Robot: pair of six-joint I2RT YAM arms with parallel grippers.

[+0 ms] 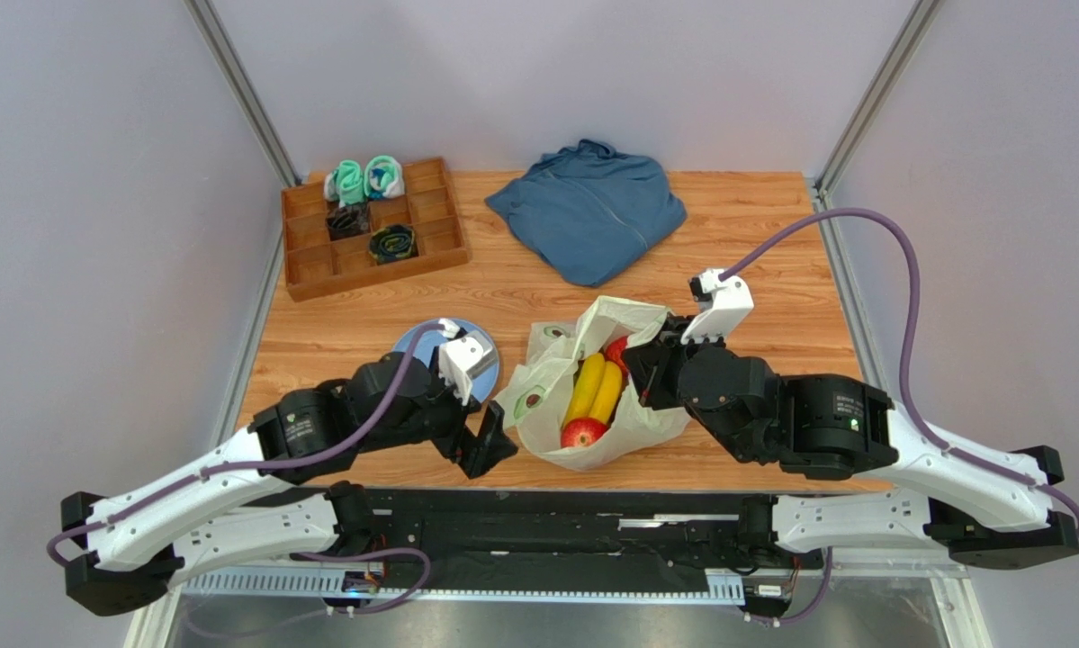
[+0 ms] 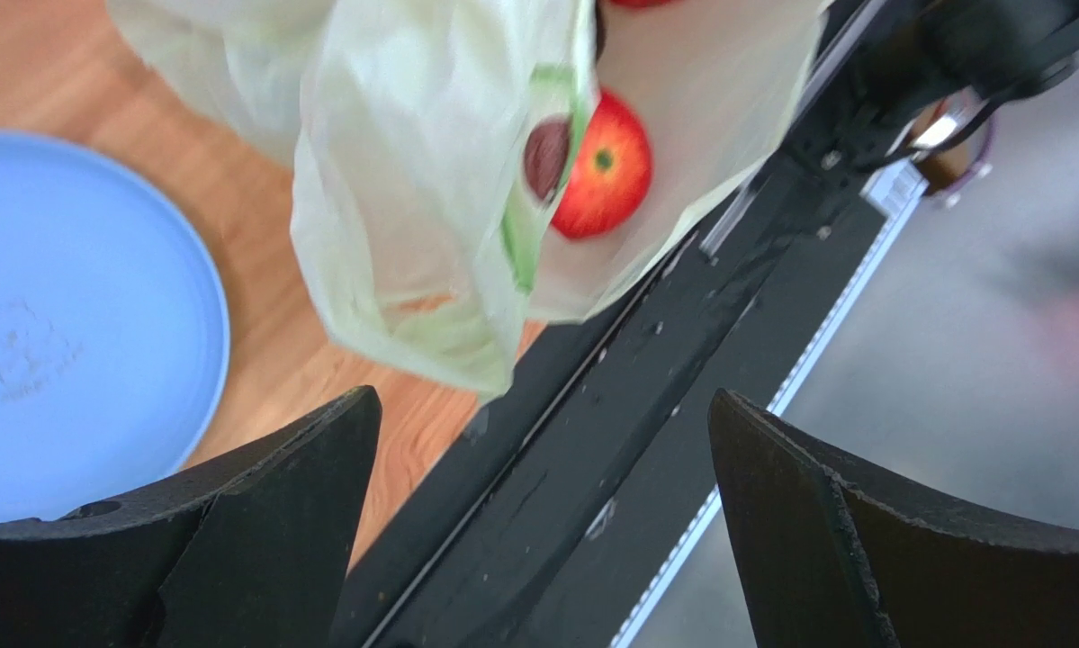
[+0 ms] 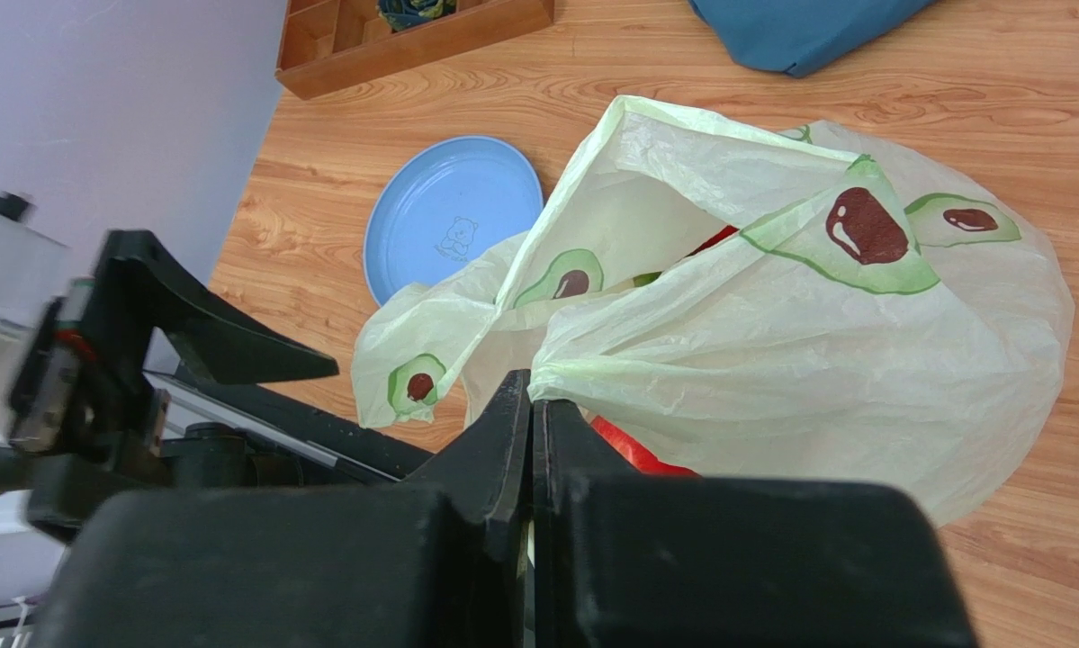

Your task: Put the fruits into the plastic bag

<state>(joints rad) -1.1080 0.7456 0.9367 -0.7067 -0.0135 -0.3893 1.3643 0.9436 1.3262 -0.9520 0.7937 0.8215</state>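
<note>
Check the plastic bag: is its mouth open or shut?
Open: seen from above, the plastic bag gapes, showing a banana and a red apple inside.

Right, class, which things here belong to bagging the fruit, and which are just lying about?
Job: plastic bag, banana, red fruit inside it.
Lying about: blue plate, wooden tray, rolled socks, blue garment.

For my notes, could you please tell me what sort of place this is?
Probably a lab robot test bench: grey walls and metal posts enclose a wooden table, two arms are mounted on a rail, and a bag holds fruit.
</note>
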